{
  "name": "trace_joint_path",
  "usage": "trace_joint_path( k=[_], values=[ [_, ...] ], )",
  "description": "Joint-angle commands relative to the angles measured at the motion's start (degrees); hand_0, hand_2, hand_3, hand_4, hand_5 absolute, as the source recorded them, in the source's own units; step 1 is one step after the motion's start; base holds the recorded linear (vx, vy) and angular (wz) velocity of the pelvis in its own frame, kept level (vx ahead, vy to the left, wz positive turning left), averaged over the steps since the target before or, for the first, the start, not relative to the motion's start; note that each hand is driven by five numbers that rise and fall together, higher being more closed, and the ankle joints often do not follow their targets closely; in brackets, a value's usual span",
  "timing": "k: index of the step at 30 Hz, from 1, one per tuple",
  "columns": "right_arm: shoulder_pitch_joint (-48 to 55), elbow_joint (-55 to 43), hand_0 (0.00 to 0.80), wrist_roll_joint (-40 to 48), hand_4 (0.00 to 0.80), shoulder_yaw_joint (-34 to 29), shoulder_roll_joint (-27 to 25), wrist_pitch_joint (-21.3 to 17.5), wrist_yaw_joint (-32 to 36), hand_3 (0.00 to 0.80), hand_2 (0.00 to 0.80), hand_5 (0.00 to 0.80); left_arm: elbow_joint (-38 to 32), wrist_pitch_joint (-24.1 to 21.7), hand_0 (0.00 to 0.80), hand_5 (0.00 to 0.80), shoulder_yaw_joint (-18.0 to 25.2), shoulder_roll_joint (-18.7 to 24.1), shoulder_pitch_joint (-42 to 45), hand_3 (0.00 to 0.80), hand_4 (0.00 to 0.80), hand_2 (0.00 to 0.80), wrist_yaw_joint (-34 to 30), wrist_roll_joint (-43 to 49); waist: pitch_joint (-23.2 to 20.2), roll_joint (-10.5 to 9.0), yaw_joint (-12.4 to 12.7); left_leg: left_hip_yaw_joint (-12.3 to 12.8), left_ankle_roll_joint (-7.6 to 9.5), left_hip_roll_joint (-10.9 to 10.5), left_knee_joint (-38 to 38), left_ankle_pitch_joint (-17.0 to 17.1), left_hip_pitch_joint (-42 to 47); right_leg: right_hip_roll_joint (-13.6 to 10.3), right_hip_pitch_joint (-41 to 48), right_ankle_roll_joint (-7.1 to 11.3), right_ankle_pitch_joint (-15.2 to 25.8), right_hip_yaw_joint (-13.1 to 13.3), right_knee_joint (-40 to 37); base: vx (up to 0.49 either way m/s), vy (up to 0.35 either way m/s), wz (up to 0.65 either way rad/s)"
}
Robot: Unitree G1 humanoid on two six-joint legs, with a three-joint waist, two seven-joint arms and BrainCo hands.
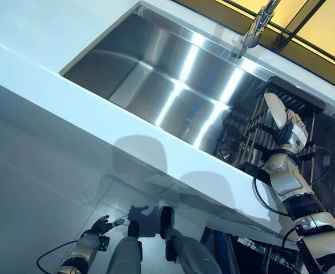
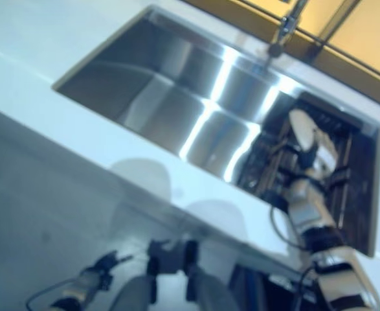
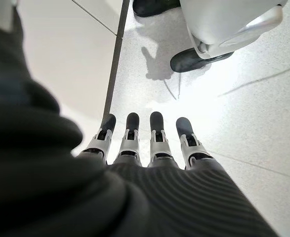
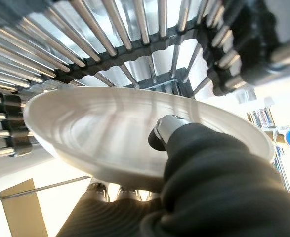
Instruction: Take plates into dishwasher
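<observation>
Plain white, shallow, glossy plate (image 4: 110, 128) held over the metal drying rack (image 4: 100, 34) at the sink's (image 1: 156, 74) end, right hand (image 1: 293, 134) fingers clamped on its rim; left hand (image 3: 145, 143) fingers straight, empty.

One white plate (image 4: 110, 133) on show, and it sits pinched in the right hand (image 1: 293, 134), thumb on its face and fingers under its rim. One metal rack (image 1: 258, 137) of bars beside it. One steel sink (image 1: 173, 85), one tap (image 1: 255, 25), one white bench (image 1: 53, 74). Two hands counted: the left hand (image 3: 145, 143) hangs with straight fingers over the floor (image 3: 243, 113).
</observation>
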Motion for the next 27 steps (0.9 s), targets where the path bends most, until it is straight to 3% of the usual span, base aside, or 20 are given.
trace_joint_path(
  k=[1, 12, 27],
  values=[
    [1.05, -3.20, 0.800, 2.34, 0.800, -1.97, -0.31, -1.88, -2.62, 0.800, 0.800, 0.800, -2.26, -1.11, 0.000, 0.000, -0.22, -0.19, 0.60, 0.000, 0.000, 0.000, -0.21, -0.55, -0.18, 2.87, 0.95, 0.95, 5.34, -2.71, -14.25, 0.64, 4.75, 1.25, 3.70, -0.83, -14.11, -0.32, 6.03, -0.019, 0.031, -0.01],
    [1.49, -2.80, 0.800, 1.57, 0.800, -4.22, -3.68, -1.35, 0.31, 0.800, 0.800, 0.800, -1.71, -1.02, 0.000, 0.000, 0.53, 0.11, 1.46, 0.000, 0.000, 0.000, -0.25, -0.20, -1.57, 2.88, 0.81, 1.20, 5.41, -2.86, -14.51, 0.70, 5.60, 1.11, 4.36, -0.54, -13.85, -0.32, 5.80, -0.010, 0.014, -0.06],
    [1.93, -5.94, 0.800, 0.49, 0.800, -6.22, -4.41, -3.86, -0.89, 0.800, 0.800, 0.800, -1.58, -1.37, 0.000, 0.000, 0.71, -0.48, 2.09, 0.000, 0.000, 0.000, -0.20, 0.52, -2.31, 3.38, 0.45, 1.69, 5.49, -3.02, -14.79, 0.59, 6.24, 0.96, 4.92, -0.36, -13.78, -0.22, 5.29, -0.007, 0.003, -0.04]
  ],
)
